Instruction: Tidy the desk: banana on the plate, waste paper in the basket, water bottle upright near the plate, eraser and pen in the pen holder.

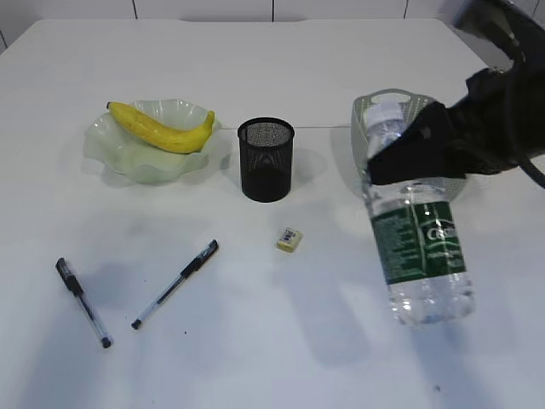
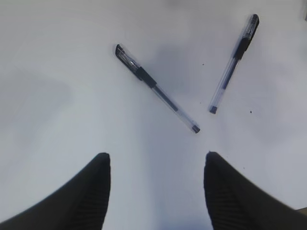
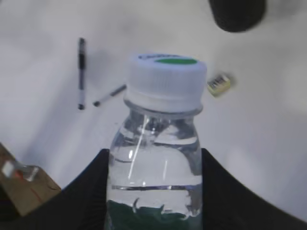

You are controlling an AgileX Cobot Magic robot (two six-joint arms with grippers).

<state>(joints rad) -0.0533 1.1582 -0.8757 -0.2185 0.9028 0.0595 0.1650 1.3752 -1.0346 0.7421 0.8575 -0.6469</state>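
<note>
Water bottle (image 1: 419, 247): hanging in the air over the right side of the table (image 1: 272, 358), roughly upright with a slight lean, right in front of the basket (image 1: 375, 106) in the exterior view.
Right pincer (image 3: 154, 158): clamped on the bottle's shoulder just under the white cap, a dark finger either side.
Slip risk: the grip sits high and the full body hangs below it, so a quick swing could probably let it pivot or slide out.
Route risk: the plate (image 1: 111, 153) with the banana (image 1: 162, 129) is far left, past the pen holder (image 1: 266, 159), so a low carry could clip the mesh cup.
Landing risk: set down tilted, it likely topples and rolls toward the eraser (image 1: 289, 239).
Left pincer (image 2: 156, 191): spread wide, holding nothing, above the two pens (image 2: 156, 88), so both arms could crowd the left side.
</note>
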